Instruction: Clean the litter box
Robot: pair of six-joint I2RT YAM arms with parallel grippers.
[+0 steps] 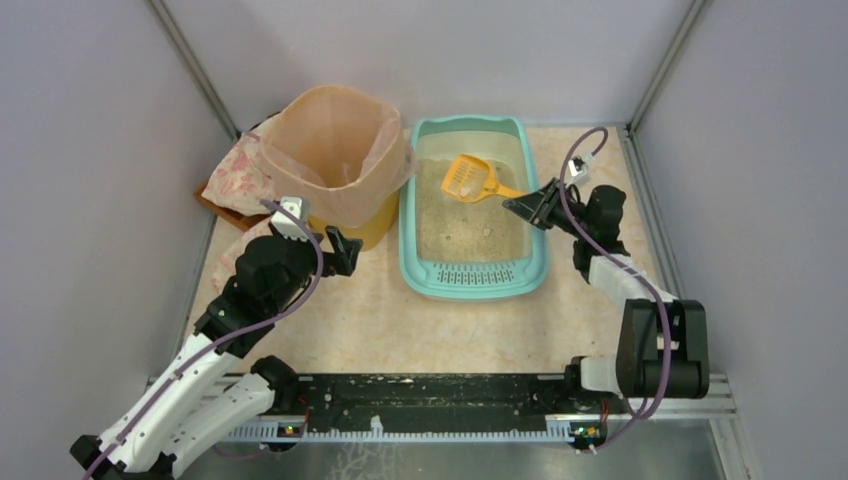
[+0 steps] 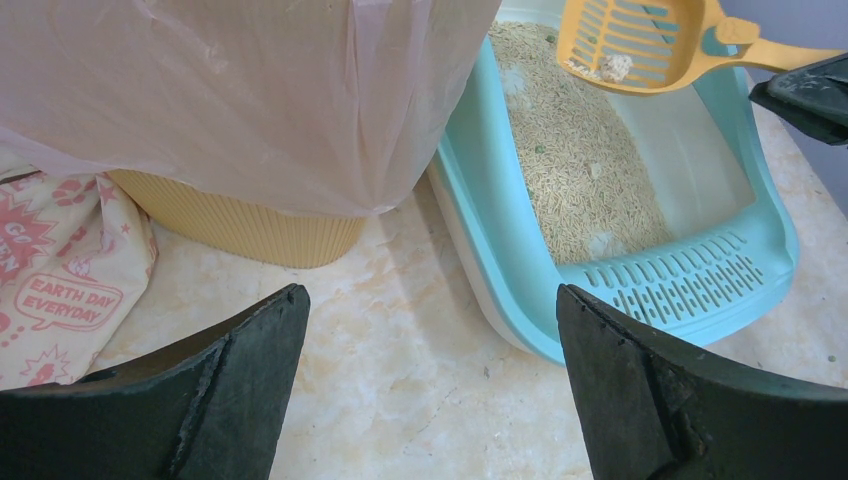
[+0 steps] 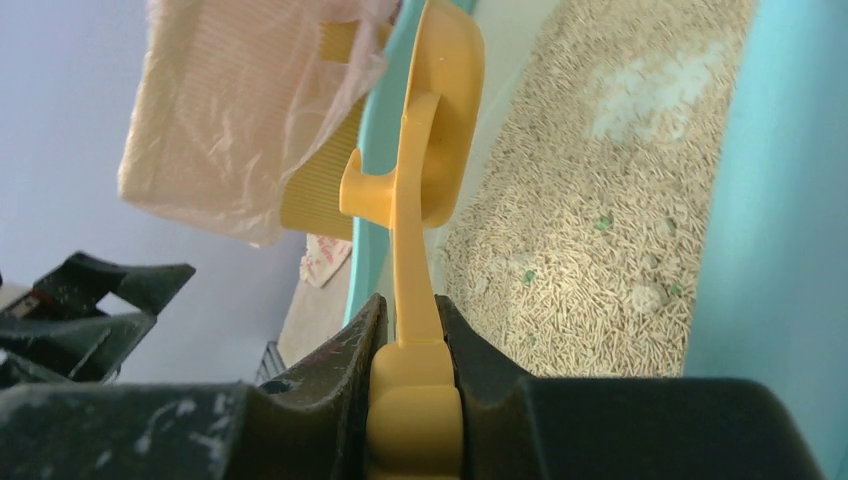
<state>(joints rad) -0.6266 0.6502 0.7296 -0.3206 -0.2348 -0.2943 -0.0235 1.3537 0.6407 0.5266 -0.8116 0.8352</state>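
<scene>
The teal rectangular plastic litter box (image 1: 474, 275) lies on the beige counter (image 1: 350, 320), its long axis running near to far. Above its litter the right gripper (image 1: 528, 208) clenches the handle of a yellow slotted plastic scoop (image 1: 468, 178). The bag-lined round yellow bin (image 1: 340, 150) stands just left of the box. The left gripper (image 1: 343, 250) hangs released and empty.

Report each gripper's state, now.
Left gripper: open, holding nothing.
Right gripper: closed on the handle of the scoop, which sits above the litter box.

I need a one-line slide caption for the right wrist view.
The right gripper holds the yellow scoop by its handle over the litter box.
</scene>
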